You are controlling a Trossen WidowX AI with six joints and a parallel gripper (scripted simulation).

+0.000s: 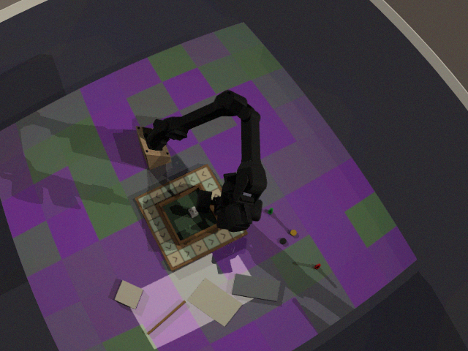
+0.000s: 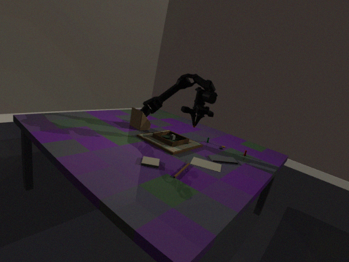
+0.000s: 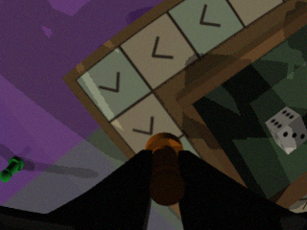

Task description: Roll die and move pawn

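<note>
My gripper [image 2: 194, 124] [image 3: 164, 161] is shut on the orange pawn [image 2: 193, 126] [image 3: 166, 184], raised above the board [image 1: 174, 259] [image 2: 172, 151] [image 3: 103, 57]. In the wrist view the pawn overlaps squares near one corner; the arm hides it in the top view. The white die [image 1: 193, 211] [image 2: 173, 137] [image 3: 288, 130] lies inside the tray [image 1: 198, 234] [image 2: 163, 140] [image 3: 230, 67]. The wrist view shows a die face with two rows of three pips and another pipped face beside it; which is on top is hard to tell.
A green pawn [image 1: 270, 210] [image 2: 208, 140] [image 3: 11, 169], yellow disc [image 1: 293, 232], black disc [image 1: 283, 240] and red pawn [image 1: 316, 266] [image 2: 245, 153] stand beyond the board. A grey slab [image 1: 257, 287], cream sheet [image 1: 214, 302], stick [image 1: 166, 317] and small cream block [image 1: 129, 294] lie on another side.
</note>
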